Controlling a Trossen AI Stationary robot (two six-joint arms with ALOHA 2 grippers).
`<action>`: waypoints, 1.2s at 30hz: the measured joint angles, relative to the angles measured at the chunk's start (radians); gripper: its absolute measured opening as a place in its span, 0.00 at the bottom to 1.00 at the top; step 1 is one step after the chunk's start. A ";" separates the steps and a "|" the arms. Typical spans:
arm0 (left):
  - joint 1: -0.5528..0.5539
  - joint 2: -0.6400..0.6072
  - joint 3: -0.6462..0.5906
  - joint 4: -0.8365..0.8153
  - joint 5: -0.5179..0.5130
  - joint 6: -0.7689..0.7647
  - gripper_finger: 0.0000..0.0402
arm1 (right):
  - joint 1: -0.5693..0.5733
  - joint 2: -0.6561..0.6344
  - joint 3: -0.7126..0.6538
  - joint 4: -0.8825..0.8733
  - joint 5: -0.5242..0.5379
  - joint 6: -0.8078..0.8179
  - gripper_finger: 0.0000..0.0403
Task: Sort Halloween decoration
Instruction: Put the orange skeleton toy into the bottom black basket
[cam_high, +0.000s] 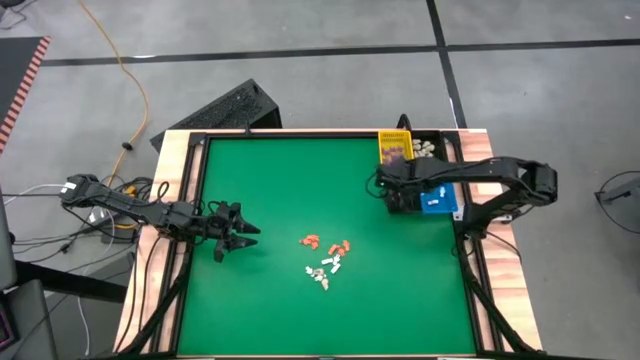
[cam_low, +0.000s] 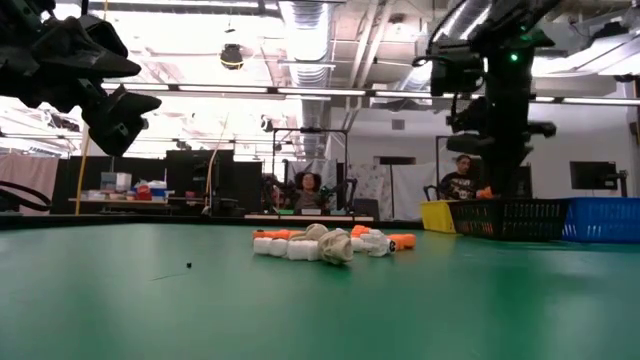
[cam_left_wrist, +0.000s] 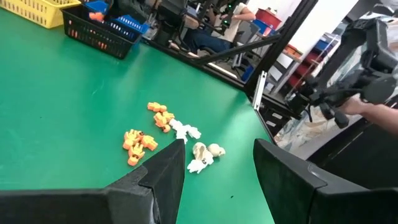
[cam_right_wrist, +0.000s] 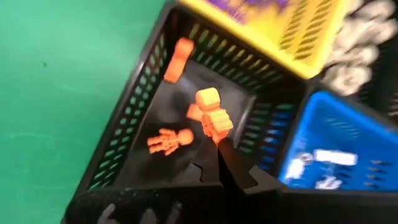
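Observation:
The Halloween decoration lies as a loose pile (cam_high: 325, 258) of tiny orange (cam_left_wrist: 140, 142) and cream-white (cam_left_wrist: 202, 152) trinkets on the green mat's middle. One orange figure (cam_right_wrist: 212, 115) is held by my right gripper (cam_right_wrist: 219, 146), which is shut and hangs over the black bin (cam_right_wrist: 124, 143) at the table's far right (cam_high: 400, 200). More orange figures (cam_right_wrist: 168, 140) lie inside that bin. My left gripper (cam_left_wrist: 217, 180) waits open above the mat's left side (cam_high: 240, 238), pointing toward the pile and touching nothing. My right gripper pinches the orange figure's lower end (cam_right_wrist: 219, 135) between its two fingertips. The fingers come from above, slanting down. The figure sticks out past the fingertips, head end (cam_right_wrist: 208, 98) farthest out, lifted clear above the black bin's floor.
A yellow bin (cam_high: 395, 147) stands just beyond the black one, with purple pieces inside (cam_right_wrist: 255, 7). A blue bin (cam_high: 437, 200) with white pieces stands to its right. Cream-white pieces (cam_right_wrist: 354, 56) lie in a further bin. A raised black rim (cam_high: 180, 170) borders the mat.

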 joint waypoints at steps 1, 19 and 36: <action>0.000 0.000 0.000 0.000 0.000 -0.004 0.45 | 0.000 -0.003 -0.018 0.015 -0.009 -0.001 0.02; 0.000 0.000 0.000 0.004 0.001 -0.022 0.45 | -0.019 -0.007 -0.035 -0.035 -0.029 0.005 0.39; 0.000 0.000 0.000 0.003 -0.003 -0.031 0.45 | 0.239 -0.006 0.208 0.394 -0.113 -0.308 0.43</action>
